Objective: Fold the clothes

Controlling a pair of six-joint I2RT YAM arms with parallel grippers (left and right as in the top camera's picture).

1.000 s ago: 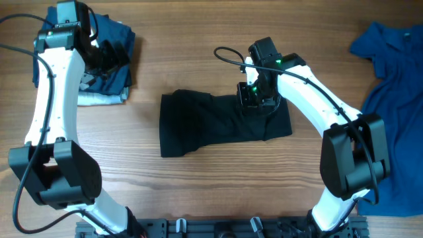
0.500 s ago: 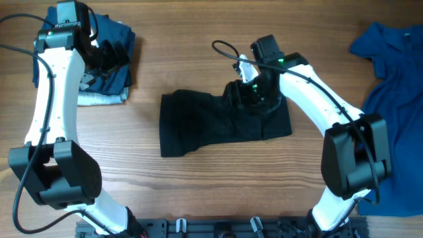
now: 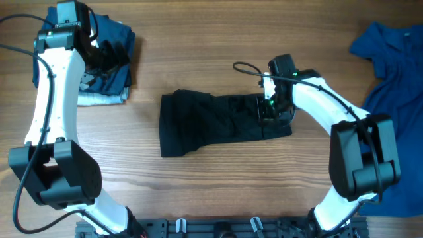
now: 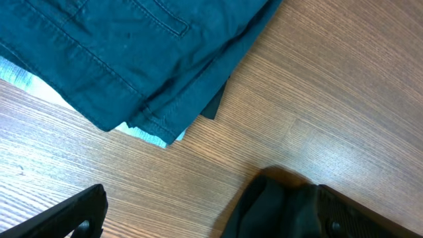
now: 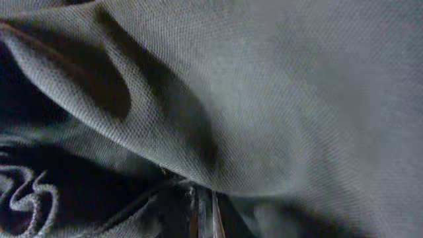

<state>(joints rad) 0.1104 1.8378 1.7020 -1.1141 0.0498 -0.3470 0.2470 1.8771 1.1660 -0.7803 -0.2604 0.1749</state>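
A black garment (image 3: 211,124) lies folded in a band across the middle of the table. My right gripper (image 3: 271,110) is down on its right end. The right wrist view is filled with the dark fabric (image 5: 264,92), and the jaws (image 5: 205,213) are pinched together on a fold of it. My left gripper (image 3: 111,57) hovers open and empty at the far left over a stack of folded teal clothes (image 3: 109,73). In the left wrist view the stack (image 4: 132,53) is ahead of the spread fingers (image 4: 211,221), and dark cloth (image 4: 274,205) shows by the right finger.
A loose blue shirt (image 3: 390,79) is spread at the right edge of the table. A light blue folded piece (image 3: 99,99) sticks out under the teal stack. Bare wood (image 3: 218,192) lies in front of the black garment.
My right gripper came right and a little toward the front to the garment's right end. The left arm has not moved.
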